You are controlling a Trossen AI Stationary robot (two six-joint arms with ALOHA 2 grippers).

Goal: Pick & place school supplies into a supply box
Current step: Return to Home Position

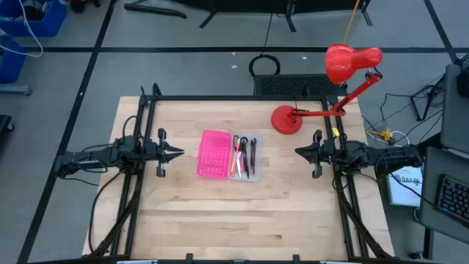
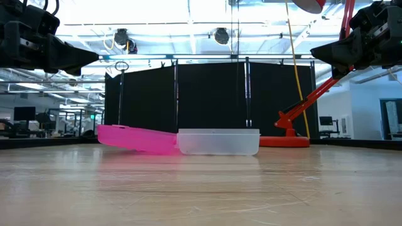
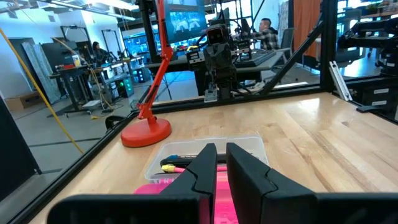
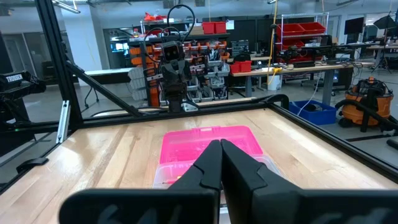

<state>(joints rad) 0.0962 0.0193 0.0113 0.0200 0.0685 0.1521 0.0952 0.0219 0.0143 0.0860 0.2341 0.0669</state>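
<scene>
School supplies [image 1: 245, 156] lie in the supply box [image 2: 218, 142]; left end effector [image 1: 180, 152], nine o'clock, slightly parted; right end effector [image 1: 298, 152], three o'clock, pressed together.

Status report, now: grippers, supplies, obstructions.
Left gripper and right gripper raised either side of supply box, both empty. School supplies lying inside it. Red lamp base at table's far edge, right side.

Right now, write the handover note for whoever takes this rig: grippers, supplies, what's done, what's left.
Left gripper: above the table on its left side, fingers a slit apart, empty.
Right gripper: above the right side, shut, empty.
School supplies: scissors, pens and pencils lie in the supply box, mid-table, joined to its pink half.
Done: every supply in view is in the box.
Left: nothing to pick; just park both arms.
</scene>
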